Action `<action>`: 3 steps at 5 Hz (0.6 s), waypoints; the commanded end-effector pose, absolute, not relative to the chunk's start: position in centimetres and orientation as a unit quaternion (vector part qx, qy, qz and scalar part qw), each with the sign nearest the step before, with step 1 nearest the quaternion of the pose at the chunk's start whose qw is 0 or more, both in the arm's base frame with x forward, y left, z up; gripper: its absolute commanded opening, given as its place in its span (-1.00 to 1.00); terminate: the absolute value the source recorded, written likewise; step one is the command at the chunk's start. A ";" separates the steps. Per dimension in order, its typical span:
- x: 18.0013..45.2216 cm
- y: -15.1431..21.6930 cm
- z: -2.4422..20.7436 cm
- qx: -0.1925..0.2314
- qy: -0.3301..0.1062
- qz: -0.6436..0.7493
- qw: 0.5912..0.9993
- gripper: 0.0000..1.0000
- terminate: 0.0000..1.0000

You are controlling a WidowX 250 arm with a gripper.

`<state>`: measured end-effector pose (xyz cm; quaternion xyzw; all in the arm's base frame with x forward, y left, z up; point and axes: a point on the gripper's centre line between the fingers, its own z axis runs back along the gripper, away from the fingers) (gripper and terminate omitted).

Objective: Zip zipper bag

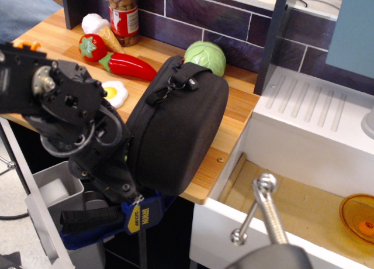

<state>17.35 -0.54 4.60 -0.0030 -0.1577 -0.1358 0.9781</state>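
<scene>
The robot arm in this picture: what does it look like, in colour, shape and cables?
The arm is black and bulky, made of rounded joint housings with round silver caps and small screws. Black cables loop along its side. An orange object on the counter shows behind the arm's upper left edge. The tool is dark too, and its details are unclear.

Only 1 piece of text reads clearly — the word "IRWIN" in yellow letters on the blue body of the bar clamp point(139, 213) below the counter edge. A smaller line of dark print on a yellow band sits beside it on the same clamp, too small to make out. The red-lidded jar point(123, 14) carries a label — its print is not legible.
</scene>
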 end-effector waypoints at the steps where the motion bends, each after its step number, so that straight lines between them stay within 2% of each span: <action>1: 15.5 1.3 1.8 0.033 -0.077 -0.135 0.987 -1.00 -1.00; 2: 15.5 1.6 -1.0 0.057 -0.033 -0.127 0.990 -1.00 -1.00; 3: 14.5 2.2 -3.0 0.064 -0.018 -0.141 0.988 -1.00 -1.00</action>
